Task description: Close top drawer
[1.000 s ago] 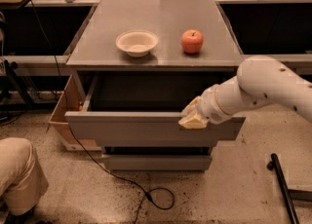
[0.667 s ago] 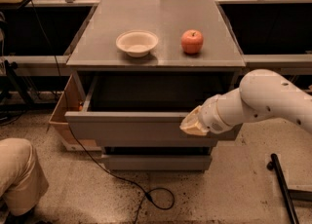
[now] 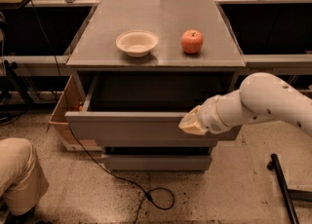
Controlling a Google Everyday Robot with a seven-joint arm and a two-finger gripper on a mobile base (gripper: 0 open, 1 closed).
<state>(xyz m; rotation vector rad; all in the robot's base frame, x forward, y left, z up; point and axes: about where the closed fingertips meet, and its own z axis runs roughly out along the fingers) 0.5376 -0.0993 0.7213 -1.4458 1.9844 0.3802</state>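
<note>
The top drawer (image 3: pixel 131 126) of the grey cabinet stands pulled out towards me, its plain flat front facing the camera and its dark tray showing behind. My white arm reaches in from the right. My gripper (image 3: pixel 191 122) is pressed against the drawer's front, right of the middle, at the upper edge. Its tip is cream-coloured and nothing is seen held in it.
A white bowl (image 3: pixel 137 43) and a red apple (image 3: pixel 192 41) sit on the cabinet top (image 3: pixel 161 18). A lower drawer (image 3: pixel 156 161) juts slightly. A black cable (image 3: pixel 146 194) loops on the floor. A cardboard box (image 3: pixel 62 116) stands left; a person's knee (image 3: pixel 19 179) is bottom left.
My arm and gripper have dropped slightly and stay against the drawer front. The drawer's front looks about where it was.
</note>
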